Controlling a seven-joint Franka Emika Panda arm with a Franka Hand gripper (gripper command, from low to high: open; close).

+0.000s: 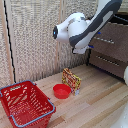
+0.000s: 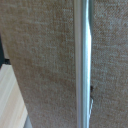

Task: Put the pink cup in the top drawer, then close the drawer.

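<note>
Pink recepticle: not located in either view.
Tool: visible at the end of the arm (image 1: 82,30); open.
Storage unit (image 1: 107,47): highest section appears open.
Risk: collision with red bowl (image 1: 62,91) is judged possible if descent is blind.

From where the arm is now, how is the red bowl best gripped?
Pinch the rim of the red bowl from above, at the near edge. It is shallow and open upward, so the thin rim is the only hold; an orange packet crowds its far side.
</note>
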